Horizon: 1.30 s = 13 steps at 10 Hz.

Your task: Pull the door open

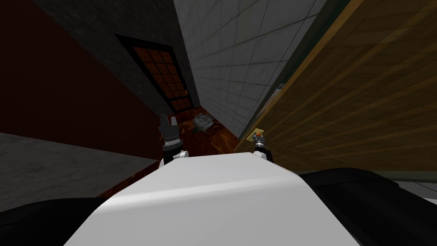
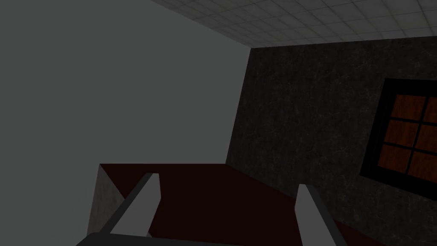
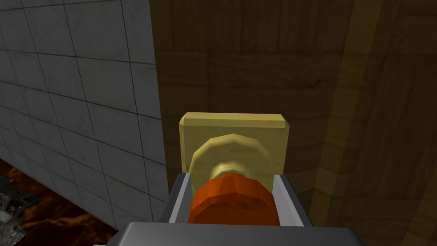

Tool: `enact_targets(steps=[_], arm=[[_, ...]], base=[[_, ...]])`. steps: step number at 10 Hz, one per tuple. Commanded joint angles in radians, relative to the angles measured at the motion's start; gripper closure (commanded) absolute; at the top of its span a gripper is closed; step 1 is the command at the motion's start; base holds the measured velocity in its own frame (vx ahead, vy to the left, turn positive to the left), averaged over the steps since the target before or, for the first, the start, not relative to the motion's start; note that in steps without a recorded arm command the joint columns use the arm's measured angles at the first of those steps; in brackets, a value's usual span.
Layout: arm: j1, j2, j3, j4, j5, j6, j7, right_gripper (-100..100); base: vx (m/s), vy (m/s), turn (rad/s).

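The right gripper point(image 3: 234, 181) is clamped on the orange knob point(image 3: 234, 204), one finger pressed to each side, so the knob sits straight ahead between the jaws with its axis running out from the door point(image 3: 256, 55) in line with the hand. Just behind the knob comes its yellow collar, then the square yellow plate point(image 3: 232, 124) flat on the brown wood. The door's free edge lies just beside the plate, where the wood meets the tiled wall point(image 3: 77, 94), so the hinges are probably on the far side and the pull should run back along the hand's own line, towards my chest, curving away from that wall. The left gripper point(image 1: 168, 121) hangs well apart from the door, fingers spread and holding nothing. Beyond it the reddish floor point(image 1: 213, 145) gives some room to back away, with a grey lump point(image 1: 203, 123) near the tiled wall and a dark-framed grid panel point(image 1: 164, 77) farthest off.
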Motion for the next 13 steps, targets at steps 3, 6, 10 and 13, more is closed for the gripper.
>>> enact_targets(steps=[3,6,10,13], arm=[[0.008,-0.008,0.039,-0.026,0.019,0.002,-0.008,100],[0.010,-0.017,0.071,-0.042,0.034,0.002,-0.017,100],[0.015,-0.021,0.091,-0.062,0.044,0.007,-0.018,100],[0.068,-0.086,0.156,-0.087,0.063,-0.051,-0.074,100]], base=[[-0.202,-0.015,0.060],[-0.206,-0.017,0.056],[-0.156,-0.026,0.050],[-0.150,-0.016,0.066]])
